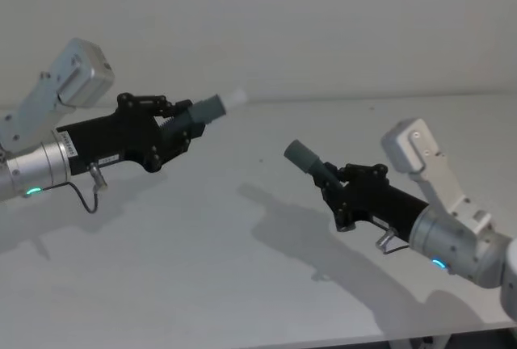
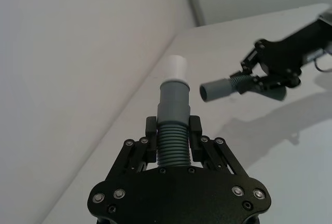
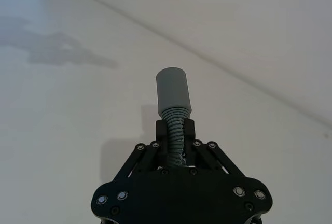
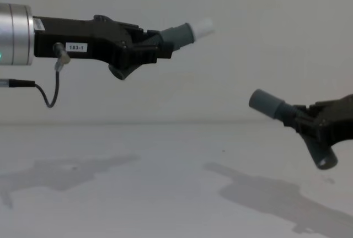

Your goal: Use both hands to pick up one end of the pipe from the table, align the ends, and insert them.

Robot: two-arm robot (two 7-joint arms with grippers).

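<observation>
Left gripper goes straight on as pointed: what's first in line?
Probably the back wall: left gripper and its white tip aim past the right gripper and its grey cuff. Depth unclear.

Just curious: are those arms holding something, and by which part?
Yes. The left tool grips the white-tipped hose piece by its ribbed middle; the right tool grips the grey-cuffed piece likewise.

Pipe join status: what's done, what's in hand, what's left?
Done: both pieces are off the table. The left gripper is shut on the white-tipped piece, the right gripper on the other piece. In hand: alignment; white tip and grey cuff sit apart and out of line, the tip higher in the chest view. Left: line them up, insert.
</observation>
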